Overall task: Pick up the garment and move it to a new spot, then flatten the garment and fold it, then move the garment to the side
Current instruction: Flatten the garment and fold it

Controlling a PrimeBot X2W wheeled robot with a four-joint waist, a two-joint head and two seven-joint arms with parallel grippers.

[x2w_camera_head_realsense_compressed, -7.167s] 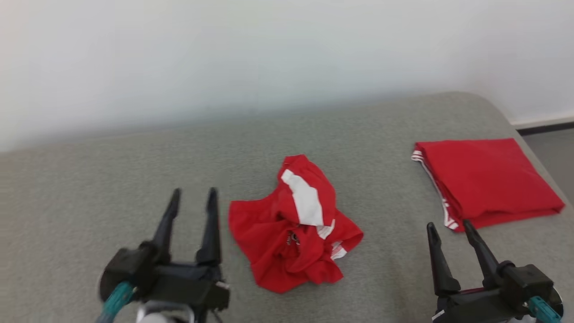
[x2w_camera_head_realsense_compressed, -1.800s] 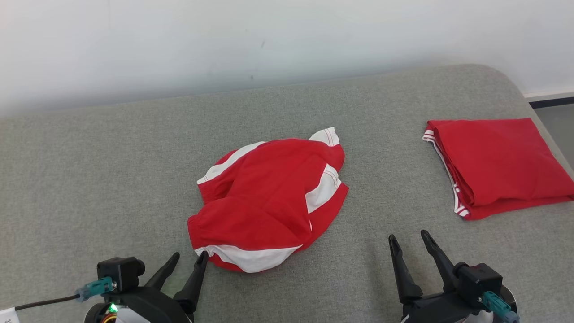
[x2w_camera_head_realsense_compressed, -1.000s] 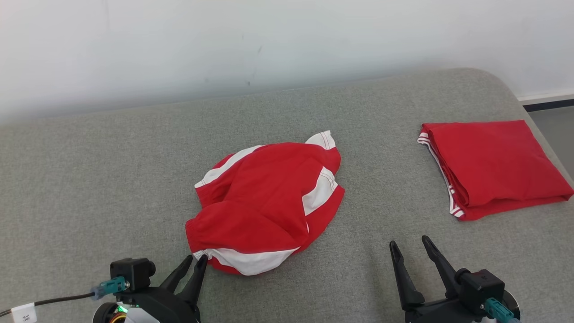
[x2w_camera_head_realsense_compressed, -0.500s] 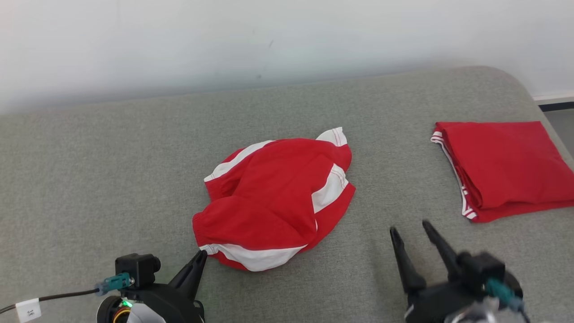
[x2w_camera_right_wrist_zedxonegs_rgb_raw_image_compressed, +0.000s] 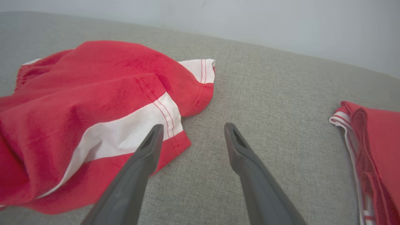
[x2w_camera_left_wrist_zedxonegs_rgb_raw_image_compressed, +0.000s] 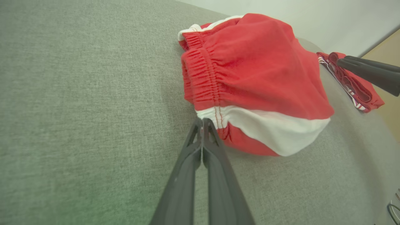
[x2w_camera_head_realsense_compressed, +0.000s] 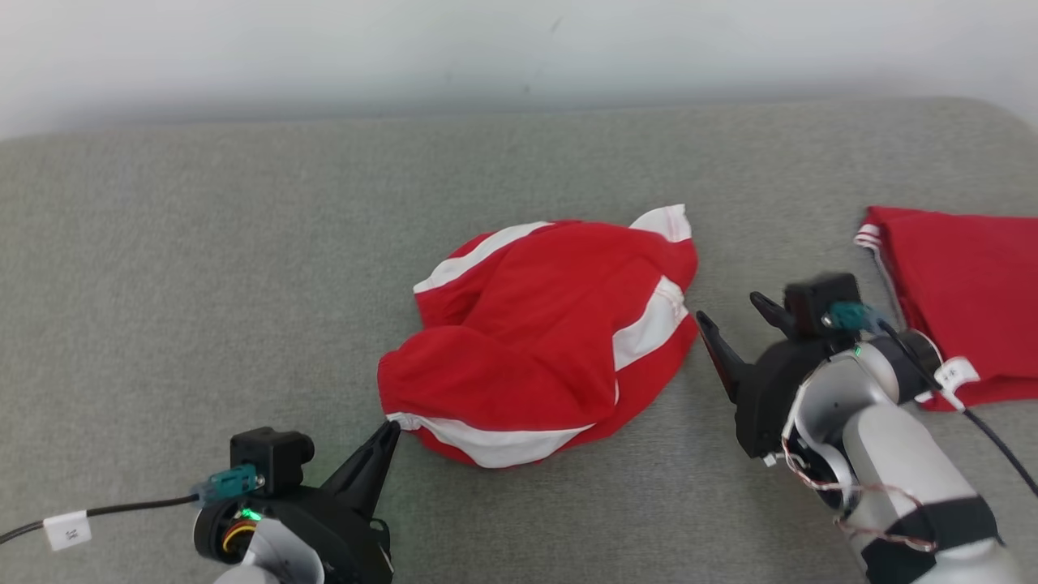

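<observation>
Left tool [x2w_camera_head_realsense_compressed: 393, 426] [x2w_camera_left_wrist_zedxonegs_rgb_raw_image_compressed: 202, 120]: fingers pressed together, no gap. Tips sit right on the near-left corner of the red shorts [x2w_camera_head_realsense_compressed: 535, 324] [x2w_camera_left_wrist_zedxonegs_rgb_raw_image_compressed: 256, 62] [x2w_camera_right_wrist_zedxonegs_rgb_raw_image_compressed: 78, 93], where the white band meets the gathered elastic waistband. Can't tell whether any cloth is actually caught between them.

Right tool [x2w_camera_head_realsense_compressed: 728, 308] [x2w_camera_right_wrist_zedxonegs_rgb_raw_image_compressed: 193, 126]: fingers spread wide, nothing between them. It's just beside the shorts' right edge, between the shorts and the folded red garment [x2w_camera_head_realsense_compressed: 965, 300] [x2w_camera_left_wrist_zedxonegs_rgb_raw_image_compressed: 359, 93] [x2w_camera_right_wrist_zedxonegs_rgb_raw_image_compressed: 378, 140]. In the right wrist view one finger overlaps the shorts' red hem and the other is over bare fabric; can't tell if either touches down.

Count:
- 2 tools, one per arm
- 2 red garments, both with white trim, well apart
- 1 grey fabric-covered surface [x2w_camera_head_realsense_compressed: 203, 268] [x2w_camera_left_wrist_zedxonegs_rgb_raw_image_compressed: 78, 93] [x2w_camera_right_wrist_zedxonegs_rgb_raw_image_compressed: 281, 93] carrying both, white wall [x2w_camera_head_realsense_compressed: 486, 49] behind it

Shorts: crumpled in a rounded heap near the middle of the surface, not flat. 4 white patches show in the head view: one band at upper left, one tip at the top, one band at right, one band along the near edge.

Folded garment: lies flat at the far right edge, with thin white stripes along the side facing the shorts.

Each wrist has 1 teal connector and 1 white cable tag.
</observation>
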